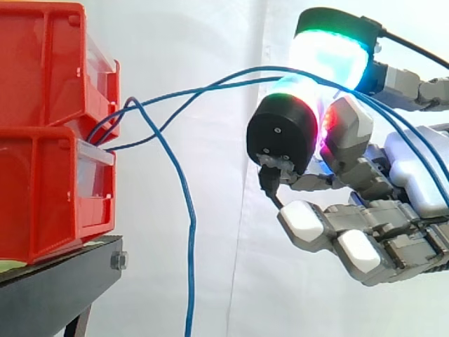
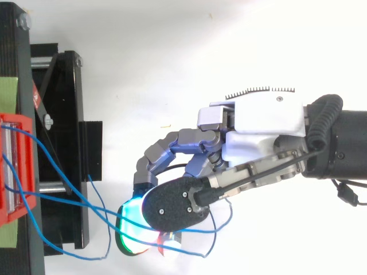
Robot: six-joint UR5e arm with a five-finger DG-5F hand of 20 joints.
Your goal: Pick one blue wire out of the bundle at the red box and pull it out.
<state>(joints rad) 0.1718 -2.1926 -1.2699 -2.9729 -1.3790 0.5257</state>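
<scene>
Blue wires [image 1: 203, 88] run out from between two stacked red bins [image 1: 49, 140] at 9 o'clock in the side view. They arc up and across toward the hand [image 1: 414, 168] at 3 o'clock. The bins sit on a black stand [image 1: 56, 281], in front of a white curtain [image 1: 210, 267].

The wires pass between a fingertip [image 1: 330, 53] at 1 o'clock, which glows cyan and green, and a black-backed pad [image 1: 284, 133] just below it with a green and red edge. These two pads are closed together on the wires in a pinch. I cannot tell how many strands they actually grip. Past the pinch the wires slope down toward 4 o'clock across the palm. The lower fingers, with white pads [image 1: 302, 219], point toward 9 o'clock and hold nothing.

One strand [image 1: 192, 239] leaves the bins and hangs down toward 6 o'clock, well apart from the hand.

From above, the hand [image 2: 264, 120] reaches in from 3 o'clock with curled fingers. Loops of wire lie around the glowing tips at 6 o'clock and lead back to the bins at 9 o'clock.
</scene>
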